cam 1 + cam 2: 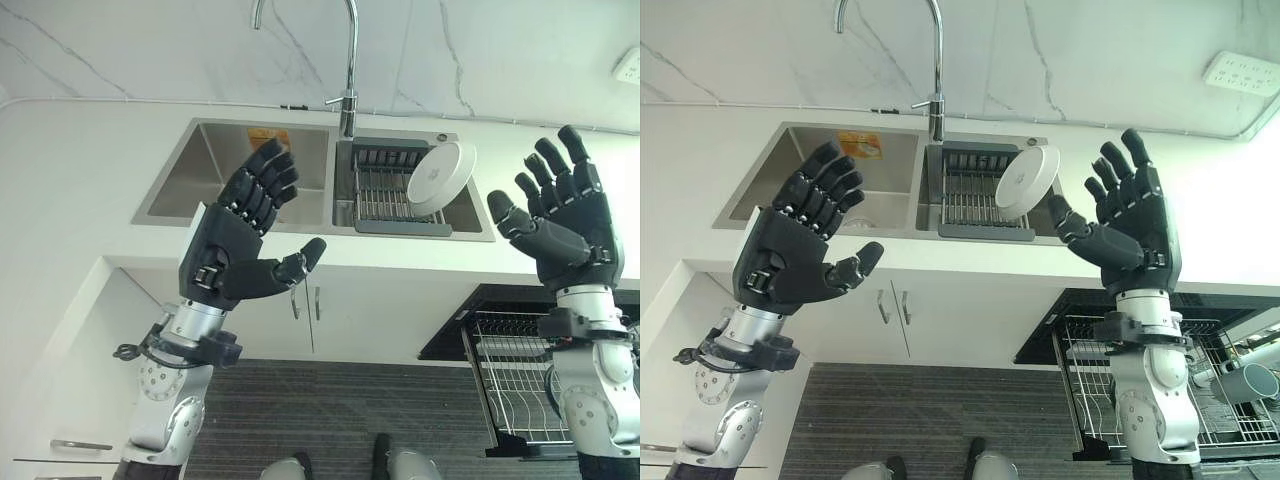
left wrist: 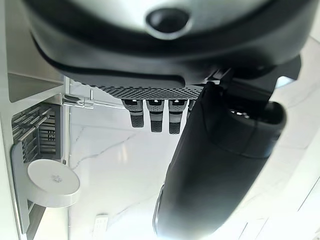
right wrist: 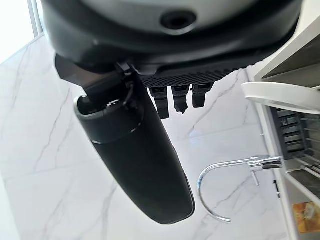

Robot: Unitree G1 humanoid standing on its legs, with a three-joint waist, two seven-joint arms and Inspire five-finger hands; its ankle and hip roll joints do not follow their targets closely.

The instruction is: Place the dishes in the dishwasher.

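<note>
White plate: the plate (image 1: pixel 441 177) is round, smooth and glossy, with a shallow foot ring on its underside. It leans on edge against the right end of the dark slatted drain rack (image 1: pixel 385 190), in the right basin of the sink (image 1: pixel 170 175).
Steel sink: a brushed metal double basin is set into a pale countertop (image 1: pixel 70 180), with a tall curved chrome faucet (image 1: pixel 349 70) behind it and a veined marble-look wall behind that.
Left hand: the left hand (image 1: pixel 245 245) is raised in front of the left basin, palm facing inward, fingers loosely bent and thumb out to the side. It holds nothing.
Right hand: the right hand (image 1: pixel 1120 225) is raised just beside the plate, fingers spread and upright, thumb angled towards the plate's rim. It is empty and apart from the plate.
Dishwasher: the pulled-out wire rack (image 1: pixel 1160 385) of thin metal grid sits low on the right, below the counter edge. A grey mug (image 1: pixel 1248 382) lies at its far right.
Step in hand: this looks like the reach for the plate, with nothing loaded by either hand yet.
Doing it well: the right hand is the nearer one. A glazed rim is likely slippery, so thumb on one face and fingers on the other should pinch well past the edge. Lifting clear of the slats before swinging down to the wire rack would avoid a snag.
</note>
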